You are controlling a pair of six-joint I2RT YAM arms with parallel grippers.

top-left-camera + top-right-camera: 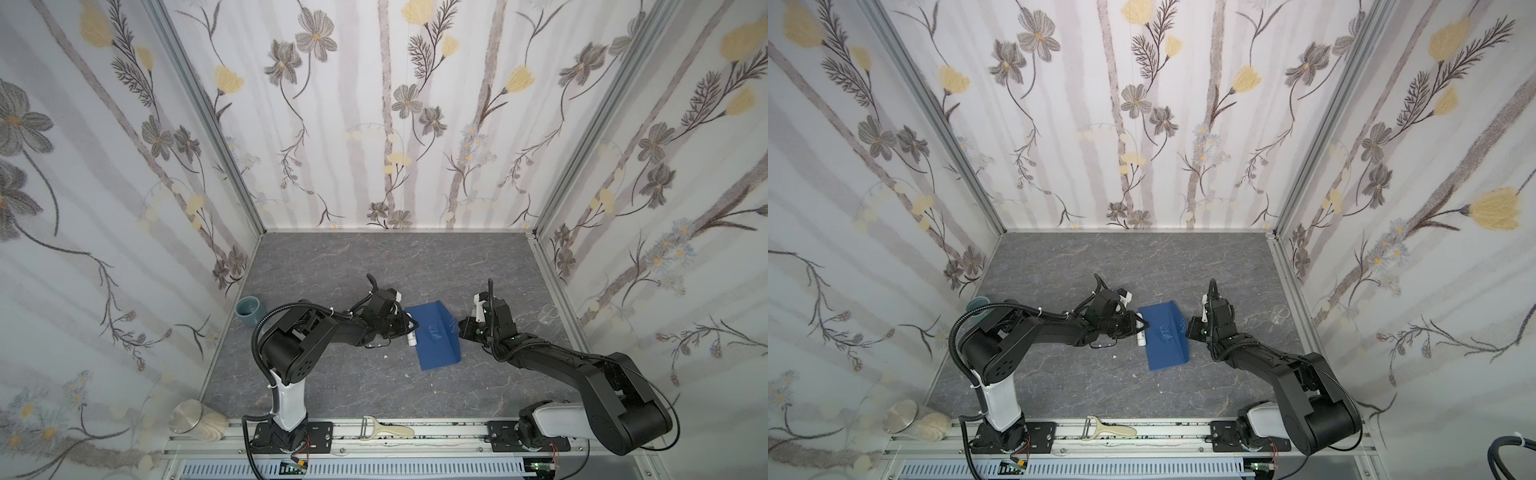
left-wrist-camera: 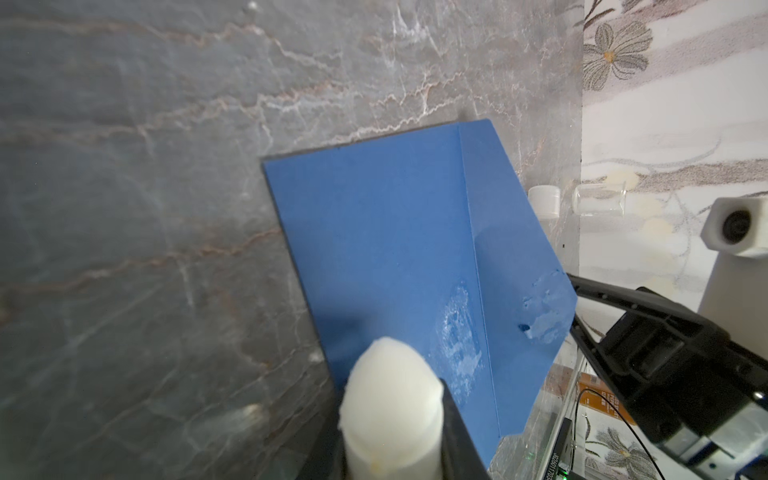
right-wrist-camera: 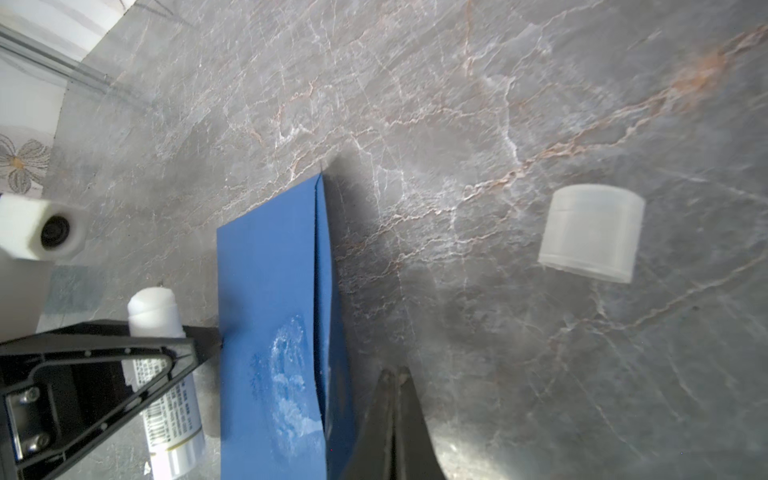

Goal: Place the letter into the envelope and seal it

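Note:
The blue envelope (image 1: 432,349) (image 1: 1165,349) lies mid-table with its flap (image 2: 511,249) standing up along its right side. Pale glue smears show on its body (image 2: 461,328) (image 3: 286,374) and on the flap. My left gripper (image 1: 405,328) (image 1: 1133,326) (image 2: 390,415) is shut on a white glue stick (image 1: 412,338) (image 2: 390,399) (image 3: 156,307) at the envelope's left edge, with the bare glue tip just above the paper. My right gripper (image 1: 461,328) (image 1: 1192,328) (image 3: 395,374) is shut and empty, its tips against the outer side of the raised flap. The letter is hidden.
The glue stick's translucent cap (image 3: 590,232) sits on the table right of the envelope, by a clear beaker (image 1: 548,313) (image 1: 1280,313). A teal mug (image 1: 248,311) stands at the left wall. A peeler (image 1: 386,428) and a standing jar (image 1: 195,417) rest at the front rail.

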